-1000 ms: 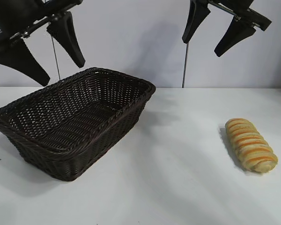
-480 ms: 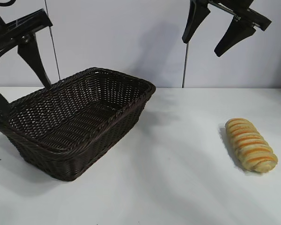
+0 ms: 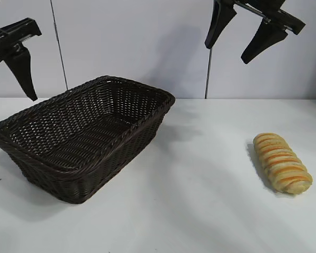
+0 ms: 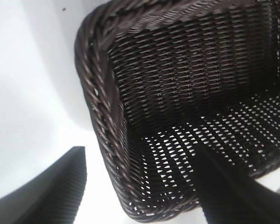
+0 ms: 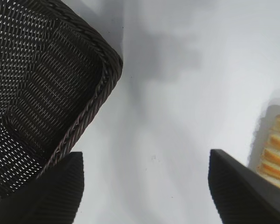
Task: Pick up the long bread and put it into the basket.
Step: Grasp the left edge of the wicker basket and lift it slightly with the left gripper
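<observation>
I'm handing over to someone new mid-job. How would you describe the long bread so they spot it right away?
Start from the white table, where the dark wicker basket fills the exterior view's left half. Look across to the right side: the long bread lies alone there, below the raised right gripper. It is a small tan-yellow oblong loaf with orange crosswise stripes.

I see a plain white table (image 3: 200, 211) under soft, even light, backed by a pale grey wall (image 3: 137, 42) with thin vertical seams.

A lab-like test setup: bare white table (image 3: 200, 211), plain pale wall panels (image 3: 131, 42) behind.
</observation>
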Robot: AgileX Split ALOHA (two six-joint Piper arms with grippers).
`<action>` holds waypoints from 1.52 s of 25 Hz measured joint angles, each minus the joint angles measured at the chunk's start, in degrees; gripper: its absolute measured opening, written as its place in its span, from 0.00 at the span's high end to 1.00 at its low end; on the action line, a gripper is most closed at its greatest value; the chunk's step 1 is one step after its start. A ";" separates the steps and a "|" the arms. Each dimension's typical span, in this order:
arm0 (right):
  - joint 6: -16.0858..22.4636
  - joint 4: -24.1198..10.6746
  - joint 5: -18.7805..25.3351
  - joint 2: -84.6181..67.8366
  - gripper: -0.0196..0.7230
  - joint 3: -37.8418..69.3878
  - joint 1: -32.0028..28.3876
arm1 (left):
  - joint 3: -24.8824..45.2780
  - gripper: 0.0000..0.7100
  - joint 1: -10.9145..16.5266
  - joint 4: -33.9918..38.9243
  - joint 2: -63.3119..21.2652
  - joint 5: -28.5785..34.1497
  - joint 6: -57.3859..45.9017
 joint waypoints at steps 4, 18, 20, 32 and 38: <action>0.00 0.00 0.00 0.00 0.25 0.00 0.00 | 1.00 0.33 0.00 -2.49 0.00 -2.79 1.86; 0.00 0.00 0.00 0.00 0.25 0.00 0.00 | 1.06 0.33 0.00 -3.17 0.36 -5.64 2.29; 0.00 0.00 0.00 0.00 0.25 0.00 0.00 | 1.06 0.33 0.00 -3.25 1.25 -5.64 2.29; 0.00 0.00 0.00 0.00 0.25 0.00 0.00 | 1.06 0.33 0.00 -4.77 10.55 -12.20 2.71; 0.00 0.00 0.00 0.00 0.25 0.00 0.00 | 1.06 0.33 0.00 -5.36 13.84 -14.96 2.71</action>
